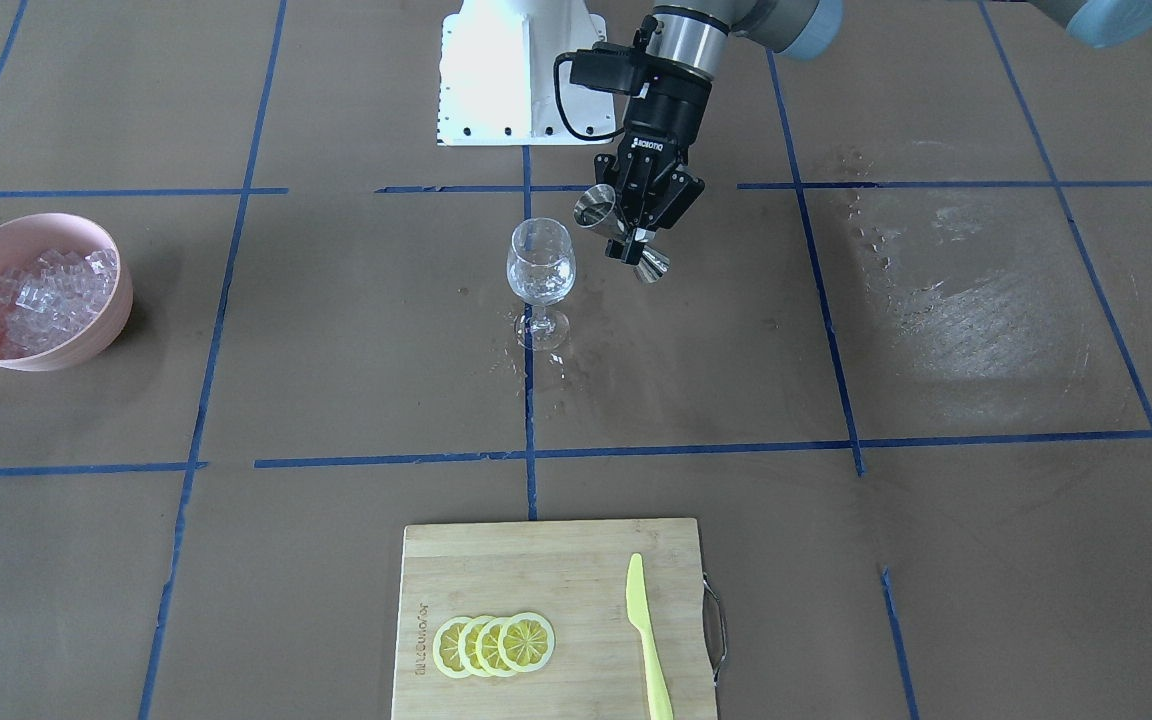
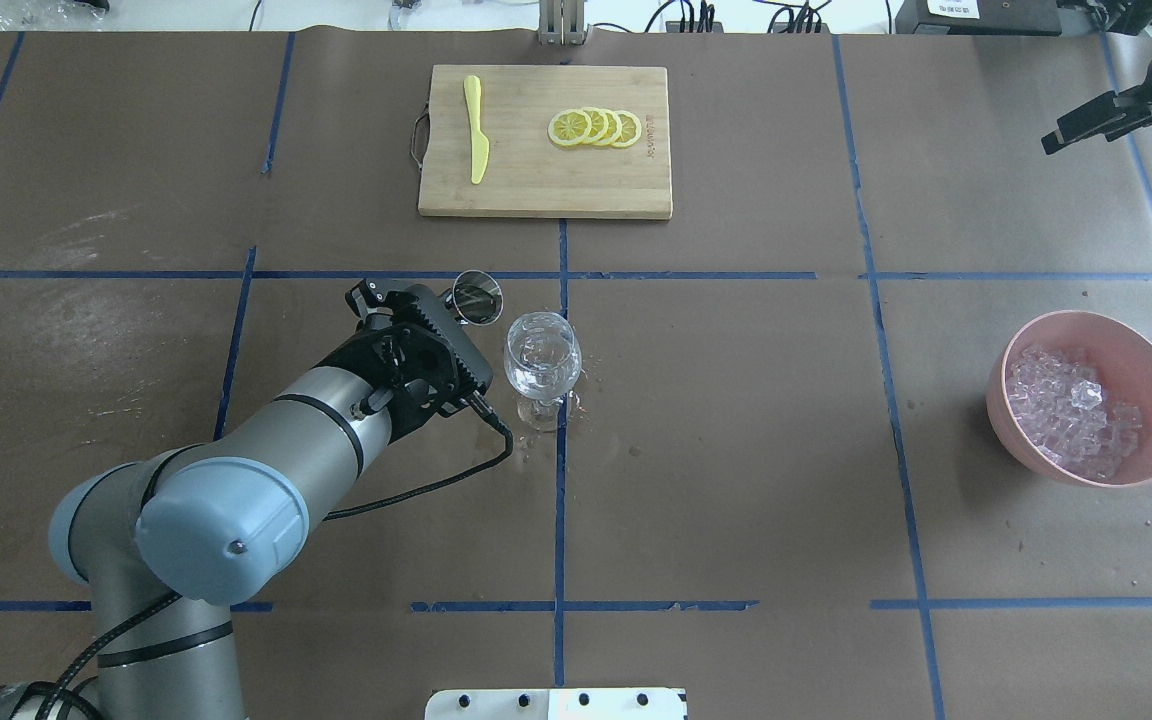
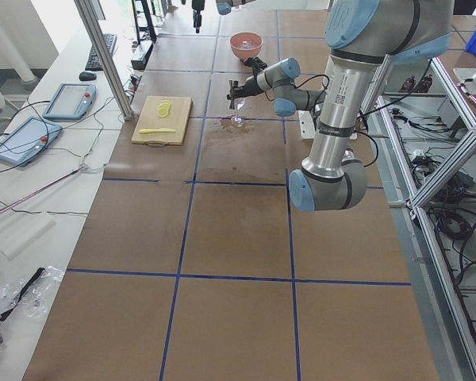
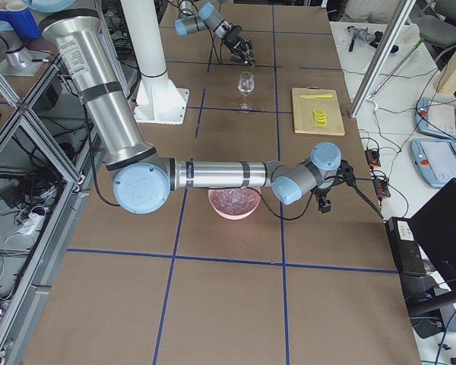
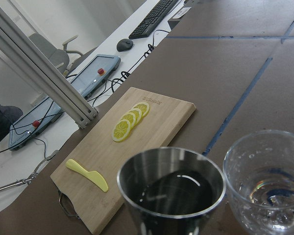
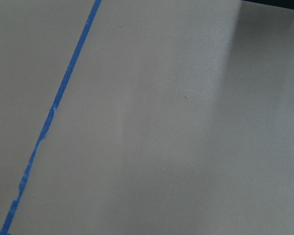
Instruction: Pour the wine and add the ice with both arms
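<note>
L arm (image 2: 266,450) is stretched fwd from the base w/ the forearm angled toward table centre. Its wrist is rolled so the L gripper (image 1: 629,238) is pointed down and canted sideways. The fingers are clamped on the waist of a jigger (image 1: 596,210), which is held tilted off the table. R arm (image 4: 220,173) is extended low and near-horizontal out to the robot's right, w/ the wrist bent at the far end. R gripper (image 2: 1076,125) is seen only partly at the overhead view's edge, so finger spacing can't be judged.
</note>
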### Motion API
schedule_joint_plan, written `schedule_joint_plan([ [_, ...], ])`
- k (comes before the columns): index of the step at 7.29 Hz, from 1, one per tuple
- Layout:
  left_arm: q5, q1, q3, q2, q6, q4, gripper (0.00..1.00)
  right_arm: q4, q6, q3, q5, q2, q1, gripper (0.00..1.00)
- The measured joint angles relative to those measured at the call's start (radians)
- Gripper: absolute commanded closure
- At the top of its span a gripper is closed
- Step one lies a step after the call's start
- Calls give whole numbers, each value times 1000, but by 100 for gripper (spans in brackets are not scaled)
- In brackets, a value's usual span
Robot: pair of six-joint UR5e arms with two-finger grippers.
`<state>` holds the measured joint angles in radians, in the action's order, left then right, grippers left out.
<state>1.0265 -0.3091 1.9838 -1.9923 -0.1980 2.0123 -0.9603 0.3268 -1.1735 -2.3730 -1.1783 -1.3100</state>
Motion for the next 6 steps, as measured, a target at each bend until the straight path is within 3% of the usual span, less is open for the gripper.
schedule_joint_plan([
  [6,-29,5,-13,-104,196,-228,100,0,0,1,0,-2,0,0],
])
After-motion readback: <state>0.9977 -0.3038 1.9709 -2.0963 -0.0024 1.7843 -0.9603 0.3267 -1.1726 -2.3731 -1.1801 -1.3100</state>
